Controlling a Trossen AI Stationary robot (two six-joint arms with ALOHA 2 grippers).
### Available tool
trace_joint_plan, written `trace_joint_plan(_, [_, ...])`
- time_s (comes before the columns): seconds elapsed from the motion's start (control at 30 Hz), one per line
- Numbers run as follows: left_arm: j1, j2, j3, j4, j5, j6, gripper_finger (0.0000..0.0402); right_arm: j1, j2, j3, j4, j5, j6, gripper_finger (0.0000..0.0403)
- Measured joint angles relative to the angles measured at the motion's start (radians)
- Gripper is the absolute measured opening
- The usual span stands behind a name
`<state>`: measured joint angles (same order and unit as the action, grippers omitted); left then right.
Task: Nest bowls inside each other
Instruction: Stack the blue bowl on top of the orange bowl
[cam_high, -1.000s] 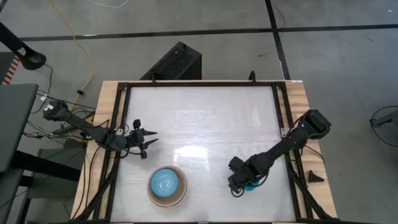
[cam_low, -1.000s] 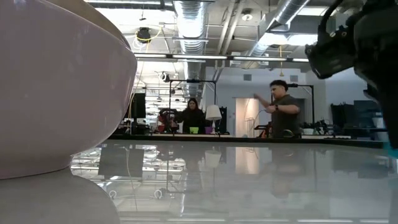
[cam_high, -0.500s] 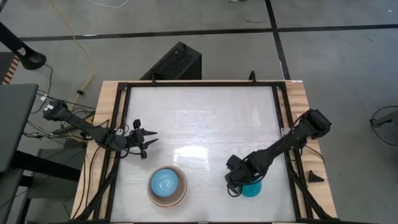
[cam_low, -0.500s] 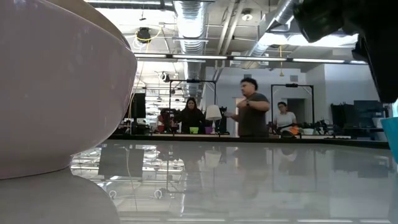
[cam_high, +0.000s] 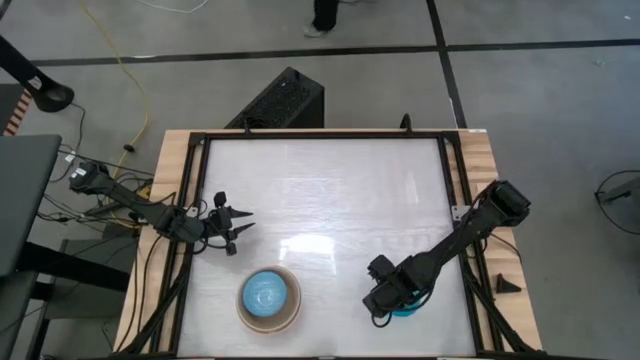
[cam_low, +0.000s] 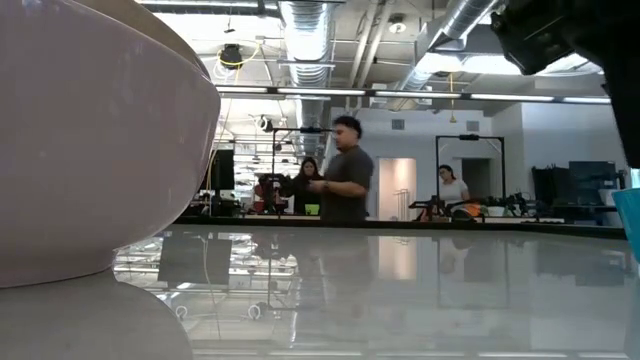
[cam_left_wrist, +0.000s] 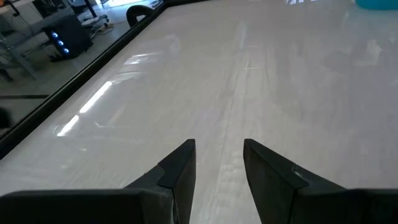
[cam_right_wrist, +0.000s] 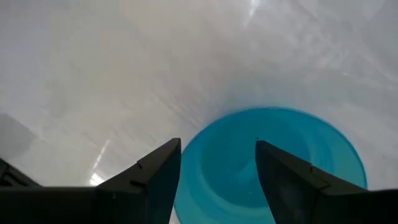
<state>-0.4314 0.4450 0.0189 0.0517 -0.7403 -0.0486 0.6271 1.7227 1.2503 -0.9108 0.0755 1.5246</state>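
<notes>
A small teal bowl (cam_right_wrist: 273, 163) stands upright on the white table near its near right corner, partly under my right arm in the high view (cam_high: 407, 309). My right gripper (cam_right_wrist: 217, 163) hangs open above it, pointing down, one finger over the hollow and one outside the rim, touching nothing. Near the front edge left of centre stands a stack of bowls (cam_high: 291, 312) with a light blue bowl (cam_high: 266, 295) innermost; its outer wall (cam_low: 100, 140) fills the left of the low view. My left gripper (cam_left_wrist: 219, 155) waits open at the table's left edge (cam_high: 236, 226).
Black frame rails (cam_high: 448, 190) run along the table's sides. A black box (cam_high: 285, 100) sits on the floor beyond the far edge, and a small black wedge (cam_high: 505, 284) lies on the right wooden border. People stand in the room behind (cam_low: 345, 170). The white table top (cam_high: 330, 190) lies between the arms.
My right gripper has risen above the teal bowl and rolled about its own pointing line, staying open. In the low view the arm has lifted out of the right side, uncovering the bowl's edge. A person has walked leftward in the room behind.
</notes>
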Motion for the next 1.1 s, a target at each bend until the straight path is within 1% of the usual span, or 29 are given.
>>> trace_joint_plan(0.17, [0.0,0.0,0.0,0.0,0.0,0.0,0.0125,0.0,0.009,0.0,0.035,0.024,0.019,0.024])
trace_joint_plan(0.3, [0.0,0.0,0.0,0.0,0.0,0.0,0.0125,0.006,0.062,0.0,0.038,0.028,0.034,0.024])
trace_joint_plan(0.43, [0.0,0.0,0.0,0.0,0.0,0.0,0.0125,0.006,0.135,0.0,0.04,-0.021,0.045,0.0239])
trace_joint_plan(0.5, [0.0,0.0,0.0,0.0,0.0,0.0,0.0126,0.006,0.163,0.001,0.053,-0.044,0.031,0.0231])
trace_joint_plan(0.57, [0.0,0.0,0.0,0.0,0.0,0.0,0.0125,0.006,0.175,0.003,0.058,-0.065,0.004,0.0207])
trace_joint_plan(0.6, [0.0,0.0,0.0,0.0,0.0,0.0,0.0125,0.005,0.178,0.008,0.051,-0.073,-0.008,0.0189])
trace_joint_plan(0.67, [0.0,0.0,0.0,0.0,0.0,0.0,0.0125,0.003,0.18,0.02,0.04,-0.079,-0.021,0.014])
trace_joint_plan(0.77, [0.0,0.0,0.0,0.0,0.0,0.0,0.0125,-0.009,0.163,0.058,-0.003,-0.081,-0.057,0.0051])
trace_joint_plan(0.8, [0.0,0.0,0.0,0.0,0.0,0.0,0.0125,-0.014,0.154,0.083,-0.022,-0.077,-0.082,0.003])
trace_joint_plan(0.83, [0.0,0.0,0.0,0.0,0.0,0.0,0.0125,-0.019,0.147,0.111,-0.042,-0.068,-0.11,0.0024])
trace_joint_plan(0.93, [0.0,0.0,0.0,0.0,0.0,0.0,0.0125,-0.039,0.146,0.219,-0.078,-0.021,-0.234,0.003])
trace_joint_plan(1.0, [0.0,0.0,0.0,0.0,0.0,0.0,0.0125,-0.048,0.153,0.295,-0.034,0.038,-0.396,0.0033])
trace_joint_plan(1.1, [0.0,0.0,0.0,0.0,0.0,0.0,0.0125,-0.054,0.164,0.41,0.11,0.134,-0.682,0.0026])
